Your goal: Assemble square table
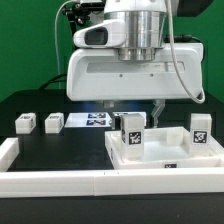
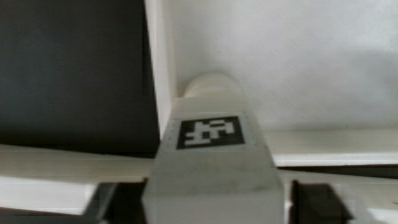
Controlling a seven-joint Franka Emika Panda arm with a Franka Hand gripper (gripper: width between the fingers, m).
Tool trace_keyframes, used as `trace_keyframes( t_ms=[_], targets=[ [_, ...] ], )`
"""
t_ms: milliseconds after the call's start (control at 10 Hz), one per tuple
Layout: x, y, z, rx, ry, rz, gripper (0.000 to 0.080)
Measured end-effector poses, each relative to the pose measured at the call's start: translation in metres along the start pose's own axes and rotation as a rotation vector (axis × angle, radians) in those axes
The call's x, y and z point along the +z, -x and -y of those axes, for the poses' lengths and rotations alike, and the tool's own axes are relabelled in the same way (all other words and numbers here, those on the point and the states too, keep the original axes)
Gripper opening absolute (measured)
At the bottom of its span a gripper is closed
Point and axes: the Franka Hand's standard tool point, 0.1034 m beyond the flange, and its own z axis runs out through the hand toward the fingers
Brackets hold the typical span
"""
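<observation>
The white square tabletop (image 1: 165, 156) lies tray-like at the exterior view's right. One tagged white leg (image 1: 131, 131) stands upright at its near-left corner, and my gripper (image 1: 131, 112) comes down on it from above. In the wrist view that leg (image 2: 214, 140) is in the gap between my two dark fingers (image 2: 118, 196), which are still clear of its sides; the gripper (image 2: 215, 198) is closing on it. The tabletop (image 2: 302, 70) shows pale behind the leg. A second leg (image 1: 201, 128) stands at the tabletop's near-right corner. Two more legs (image 1: 24, 123) (image 1: 53, 122) sit on the black table at the left.
The marker board (image 1: 95, 120) lies flat on the table between the loose legs and the tabletop. A long white border rail (image 1: 60, 181) runs along the front edge and up the left side. The arm's large white body hangs over the middle.
</observation>
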Motion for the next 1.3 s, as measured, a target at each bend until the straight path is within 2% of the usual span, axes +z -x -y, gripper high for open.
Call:
trace_keyframes(
  t_ms=[100, 400, 600, 900, 1000, 1300],
  targets=[
    [0.0000, 0.0000, 0.0000, 0.000, 0.000, 0.000, 0.0290],
    [0.0000, 0.0000, 0.0000, 0.044, 0.000, 0.000, 0.0290],
    [0.0000, -0.0001, 0.0004, 0.182, -0.002, -0.001, 0.0290],
    [0.0008, 0.0004, -0.0005, 0.510, 0.005, -0.018, 0.0291],
    [0.0013, 0.0003, -0.0017, 0.630, -0.003, -0.028, 0.0291],
    [0.0013, 0.0003, -0.0014, 0.931, -0.004, -0.030, 0.0291]
  ],
)
